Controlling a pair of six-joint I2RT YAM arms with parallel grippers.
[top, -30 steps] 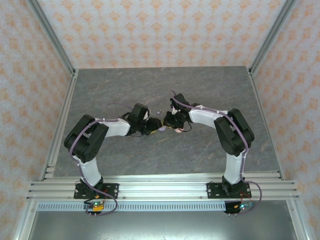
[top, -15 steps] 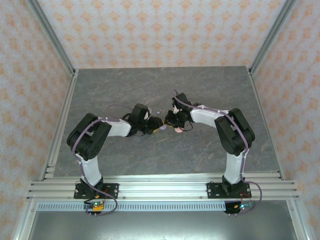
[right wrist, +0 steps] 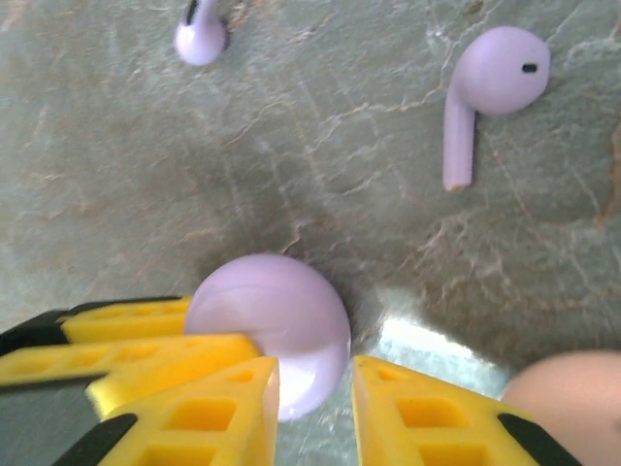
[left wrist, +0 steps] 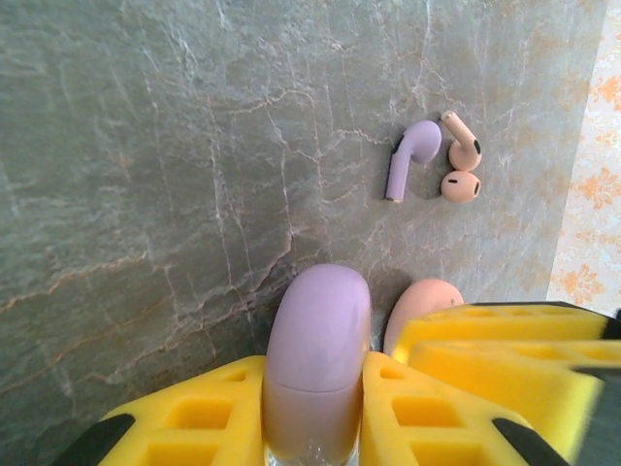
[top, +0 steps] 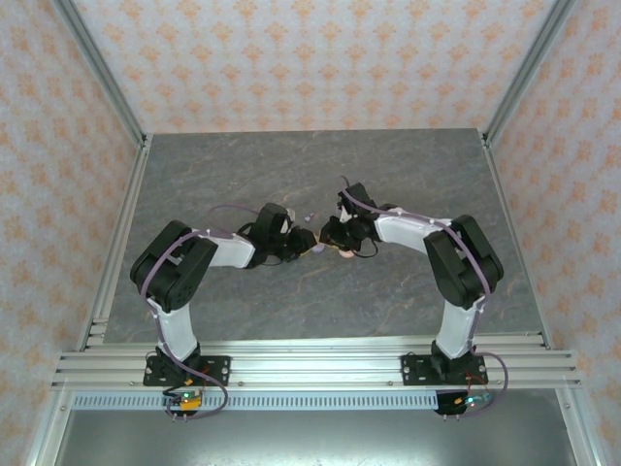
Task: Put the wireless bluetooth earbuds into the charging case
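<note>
The left hand [left wrist: 315, 377] is closed on the purple charging case [left wrist: 318, 340]. In the left wrist view the rounded, pale purple shell sits upright between the two yellow fingers [left wrist: 194, 422], with both inner faces pressed against its sides. The case's lid is shut. The right hand [right wrist: 312, 377] comes at the same case from the opposite side. In its own wrist view its fingers [right wrist: 427, 408] stand a little apart: the case's lower edge reaches into the gap and lies against one finger, while a sliver of space shows before the other, so this hand is not clamped on it. One finger of the right hand shows as a yellow block just beside the case in the left wrist view, and the left hand's finger shows the same way in the right wrist view. From above, both hands meet near the middle of the grey marbled worktop [top: 243, 165]. A peach case [left wrist: 427, 301] rests on the worktop just to the right of the purple one. The earbuds lie loose on the worktop, a little beyond the cases. A purple earbud [left wrist: 412, 155] lies on its side, with two peach earbuds [left wrist: 464, 146] close beside it, those two nearly touching each other. A second purple earbud [right wrist: 201, 39] lies apart from the first.
</note>
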